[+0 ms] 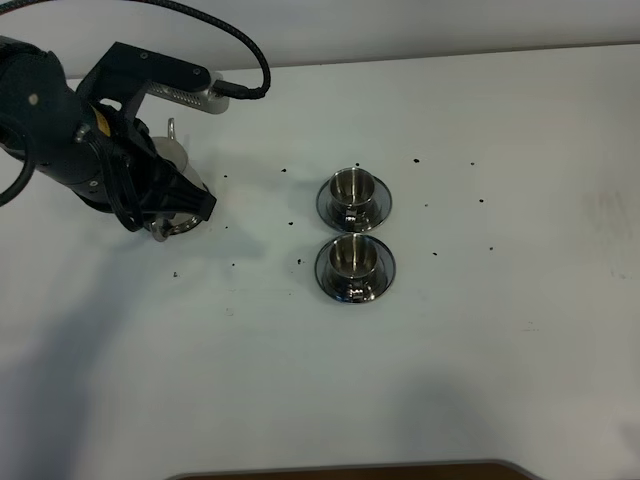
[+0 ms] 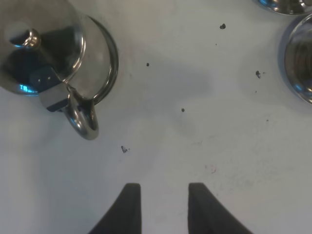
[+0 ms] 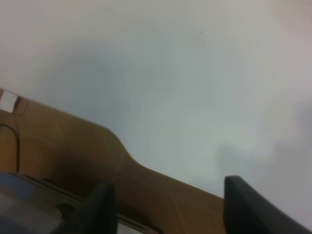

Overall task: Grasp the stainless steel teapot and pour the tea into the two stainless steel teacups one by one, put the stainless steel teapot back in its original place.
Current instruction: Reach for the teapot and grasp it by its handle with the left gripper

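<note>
Attention is owed to the loop handle (image 2: 84,122) of the shiny rounded stainless steel teapot (image 2: 44,48), which is set on its flat round steel disc (image 2: 111,58) at the left of the white table (image 1: 500,350). The handle is turned toward the left gripper (image 2: 160,187) but lies ahead of it and to one side, not between the jaws. These stand narrowly apart, with nothing in them. The left arm (image 1: 60,130) is bent low over the pot. The right gripper (image 3: 168,187) is seen wide open, empty, well apart.
</note>
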Action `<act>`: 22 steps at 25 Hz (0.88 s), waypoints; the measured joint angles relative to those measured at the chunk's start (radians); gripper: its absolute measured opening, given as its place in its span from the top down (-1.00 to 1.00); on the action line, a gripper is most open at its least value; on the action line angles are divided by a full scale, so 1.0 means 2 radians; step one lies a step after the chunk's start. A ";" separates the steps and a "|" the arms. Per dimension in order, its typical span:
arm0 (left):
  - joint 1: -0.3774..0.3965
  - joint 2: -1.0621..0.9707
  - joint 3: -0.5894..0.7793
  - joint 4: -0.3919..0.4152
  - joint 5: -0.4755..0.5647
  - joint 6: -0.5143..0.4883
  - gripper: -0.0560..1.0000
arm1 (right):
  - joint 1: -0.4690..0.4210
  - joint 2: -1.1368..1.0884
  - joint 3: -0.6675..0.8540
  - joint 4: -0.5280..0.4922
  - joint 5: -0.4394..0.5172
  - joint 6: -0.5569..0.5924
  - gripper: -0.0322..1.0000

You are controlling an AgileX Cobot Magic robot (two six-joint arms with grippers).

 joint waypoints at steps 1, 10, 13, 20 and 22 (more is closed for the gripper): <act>0.000 0.000 0.000 0.000 0.000 0.000 0.35 | -0.001 -0.003 0.000 0.001 0.000 0.000 0.00; 0.000 0.000 0.000 -0.004 0.000 0.000 0.35 | -0.114 -0.024 0.001 0.002 0.000 0.000 0.00; 0.000 0.000 0.000 -0.013 0.000 -0.001 0.35 | -0.173 -0.041 0.002 0.002 0.000 0.000 0.00; 0.000 0.000 0.000 -0.034 0.000 -0.001 0.35 | -0.272 -0.115 0.003 0.002 -0.001 0.000 0.00; 0.000 0.000 0.000 -0.035 0.000 -0.001 0.35 | -0.286 -0.136 0.003 0.002 -0.001 0.000 0.00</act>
